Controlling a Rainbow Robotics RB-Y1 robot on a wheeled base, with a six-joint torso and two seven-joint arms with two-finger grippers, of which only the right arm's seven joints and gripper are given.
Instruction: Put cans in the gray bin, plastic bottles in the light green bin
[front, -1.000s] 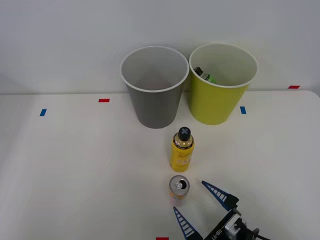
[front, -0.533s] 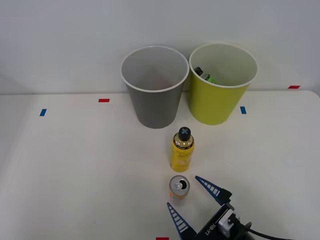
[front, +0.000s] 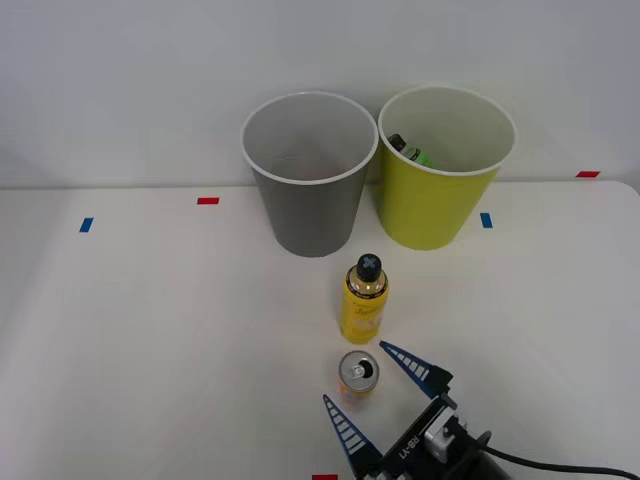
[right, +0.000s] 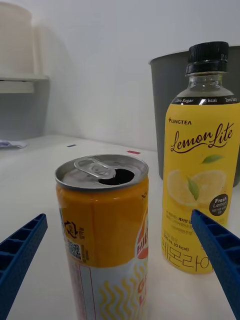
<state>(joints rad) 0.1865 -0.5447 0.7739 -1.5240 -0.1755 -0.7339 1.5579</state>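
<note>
- The gray bin (front: 309, 172) stands at the back of the white table (front: 150, 330), close beside the green bin (front: 444, 167).
- The can (front: 358, 374) stands upright near the front edge, opened, just in front of the yellow bottle (front: 364, 299).
- A dark-capped bottle (front: 408, 150) lies inside the green bin.
- The right gripper (front: 378, 395) has its blue fingers (front: 344, 430) spread wide, flanking the can without touching it.
</note>
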